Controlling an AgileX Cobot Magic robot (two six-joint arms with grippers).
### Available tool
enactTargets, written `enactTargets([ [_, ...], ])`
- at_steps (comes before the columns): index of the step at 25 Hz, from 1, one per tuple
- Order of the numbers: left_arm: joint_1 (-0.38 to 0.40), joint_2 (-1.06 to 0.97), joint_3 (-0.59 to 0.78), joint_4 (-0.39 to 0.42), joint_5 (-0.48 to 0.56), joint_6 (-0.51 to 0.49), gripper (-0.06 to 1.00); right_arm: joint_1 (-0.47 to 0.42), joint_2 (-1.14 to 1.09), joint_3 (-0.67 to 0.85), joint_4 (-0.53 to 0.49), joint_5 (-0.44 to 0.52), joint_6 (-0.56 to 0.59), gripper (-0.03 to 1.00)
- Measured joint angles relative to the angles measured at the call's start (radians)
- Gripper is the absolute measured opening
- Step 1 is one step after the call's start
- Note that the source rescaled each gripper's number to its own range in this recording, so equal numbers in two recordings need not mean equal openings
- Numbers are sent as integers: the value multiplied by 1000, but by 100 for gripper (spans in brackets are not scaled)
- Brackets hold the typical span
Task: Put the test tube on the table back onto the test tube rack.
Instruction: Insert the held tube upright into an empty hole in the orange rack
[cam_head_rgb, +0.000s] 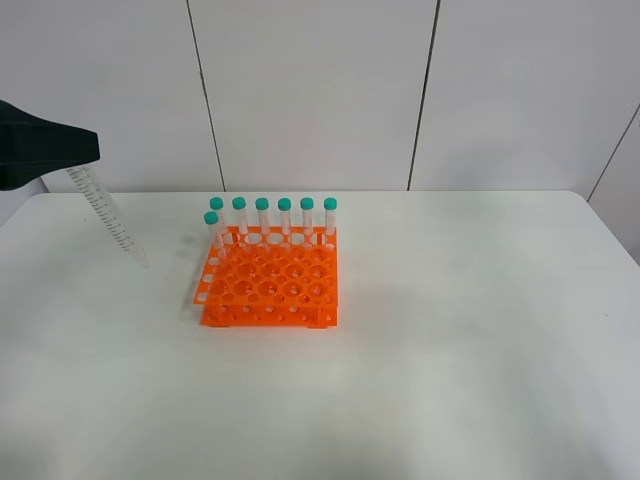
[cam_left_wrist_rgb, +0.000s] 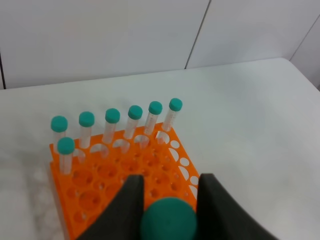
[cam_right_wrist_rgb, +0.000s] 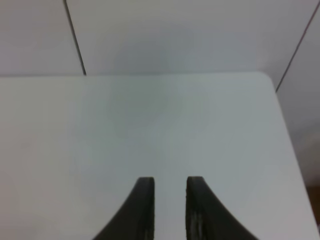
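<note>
Left gripper (cam_left_wrist_rgb: 168, 182) clamps test tube (cam_head_rgb: 106, 215) by cap, tilted in air left of rack (cam_head_rgb: 270, 290), clear of table (cam_head_rgb: 460, 350). Pickup done; slotting into free hole remains (seven tubes (cam_head_rgb: 262, 218) seated). Right gripper (cam_right_wrist_rgb: 169, 187) closed, empty.

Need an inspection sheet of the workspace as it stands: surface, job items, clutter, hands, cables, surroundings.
surface: white table, matte, no spills seen.
job's things: orange rack stands upright, left of the table's middle. Seven green-capped tubes stand in it, six along the back row and one in the next row at the left end. The test tube is off the table, tilted, tip down, left of the rack.
clutter: nothing seen.
hands: left hand shut on the test tube at its cap end; right hand shut, empty, over bare table.
cables: nothing seen.
surroundings: white panelled wall with dark seams behind the table.
</note>
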Motion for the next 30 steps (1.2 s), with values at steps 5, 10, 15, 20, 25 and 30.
enactTargets([
  [5, 0, 0, 0, 0, -1, 12, 1, 0, -181, 0, 0, 96, 0, 0],
  [10, 0, 0, 0, 0, -6, 16, 1, 0, -346, 0, 1, 220, 0, 0],
  [15, 0, 0, 0, 0, -8, 16, 1, 0, -466, 0, 1, 321, 0, 0],
  [20, 0, 0, 0, 0, -24, 16, 1, 0, -529, 0, 1, 412, 0, 0],
  [25, 0, 0, 0, 0, -26, 16, 1, 0, -539, 0, 11, 467, 0, 0],
  [30, 0, 0, 0, 0, -27, 16, 1, 0, -539, 0, 16, 479, 0, 0],
])
